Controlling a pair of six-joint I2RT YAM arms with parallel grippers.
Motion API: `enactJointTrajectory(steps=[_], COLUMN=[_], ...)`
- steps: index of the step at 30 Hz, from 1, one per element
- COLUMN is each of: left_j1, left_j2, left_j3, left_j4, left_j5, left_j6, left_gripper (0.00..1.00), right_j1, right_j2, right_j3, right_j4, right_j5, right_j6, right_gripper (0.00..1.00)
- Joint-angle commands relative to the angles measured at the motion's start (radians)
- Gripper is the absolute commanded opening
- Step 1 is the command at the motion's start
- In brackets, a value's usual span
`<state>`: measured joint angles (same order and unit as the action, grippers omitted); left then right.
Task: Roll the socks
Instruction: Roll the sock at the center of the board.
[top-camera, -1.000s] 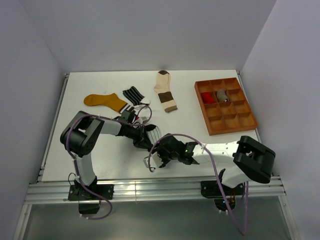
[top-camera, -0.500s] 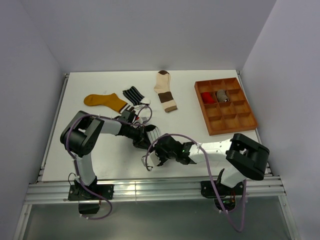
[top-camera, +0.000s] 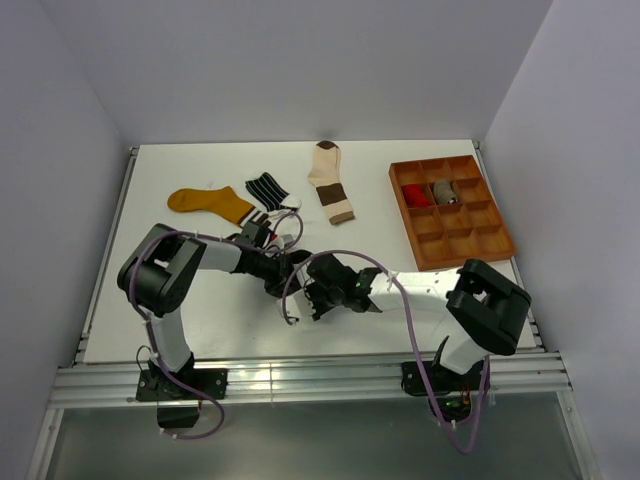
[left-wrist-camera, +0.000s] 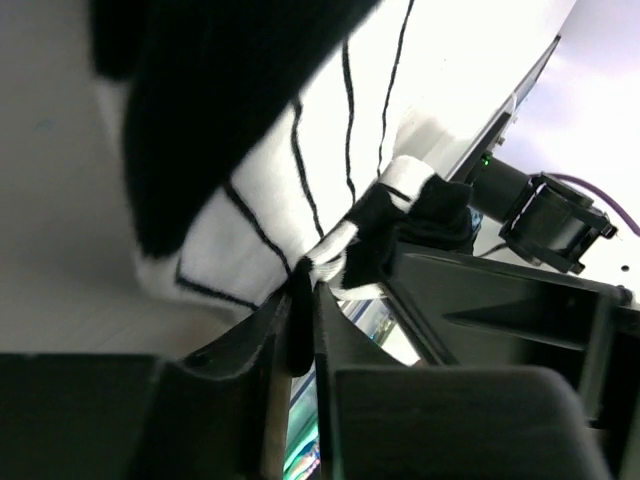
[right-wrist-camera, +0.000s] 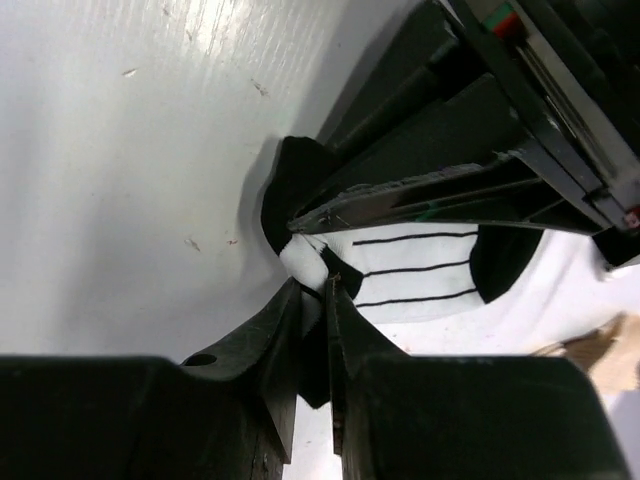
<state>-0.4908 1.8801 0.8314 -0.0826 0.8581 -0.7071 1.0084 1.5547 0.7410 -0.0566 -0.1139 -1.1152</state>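
Note:
A white sock with thin black stripes (left-wrist-camera: 330, 150) lies bunched at the table's front middle, between my two grippers. My left gripper (left-wrist-camera: 300, 320) is shut on a dark fold at the sock's edge. From the opposite side, my right gripper (right-wrist-camera: 322, 290) is shut on the white corner of the same sock (right-wrist-camera: 420, 275). In the top view the left gripper (top-camera: 288, 272) and right gripper (top-camera: 318, 290) almost touch, hiding most of that sock. A mustard sock (top-camera: 210, 203), a black striped sock (top-camera: 266, 188) and a cream sock with brown toe (top-camera: 330, 181) lie flat farther back.
An orange-brown compartment tray (top-camera: 470, 240) stands at the right, with a red item (top-camera: 415, 194) and a grey item (top-camera: 444, 190) in its back cells. Purple cables loop around both arms near the grippers.
My right gripper has moved left and back against the left gripper and closed on the striped sock. The left arm has stayed in place.

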Motion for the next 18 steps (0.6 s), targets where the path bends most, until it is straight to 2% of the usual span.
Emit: enactJointTrajectory(steps=[1, 2, 3, 6, 9, 18], left_j1=[-0.005, -0.005, -0.005, -0.005, -0.005, -0.005], left_j2=[-0.018, -0.041, -0.051, -0.101, -0.144, -0.295], left_j3=[-0.067, -0.086, -0.097, -0.132, -0.144, -0.230], left_j4=[-0.016, 0.003, 0.021, 0.105, 0.122, 0.219], left_j5=[-0.175, -0.182, -0.192, -0.229, -0.270, -0.447], left_j6=[-0.002, -0.014, -0.040, -0.083, -0.091, -0.143], left_gripper=[0.19, 0.21, 0.28, 0.35, 0.41, 0.41], right_j1=[-0.045, -0.053, -0.065, -0.083, -0.093, -0.166], right_j2=[-0.002, -0.001, 0.001, 0.011, 0.050, 0.198], right_j3=[0.095, 0.107, 0.133, 0.170, 0.211, 0.389], right_j4=[-0.149, -0.208, -0.236, -0.314, -0.385, -0.592], right_j5=[-0.073, -0.093, -0.111, -0.171, -0.213, -0.358], right_j6=[0.061, 0.071, 0.078, 0.109, 0.127, 0.186], right_gripper=[0.18, 0.18, 0.18, 0.17, 0.15, 0.15])
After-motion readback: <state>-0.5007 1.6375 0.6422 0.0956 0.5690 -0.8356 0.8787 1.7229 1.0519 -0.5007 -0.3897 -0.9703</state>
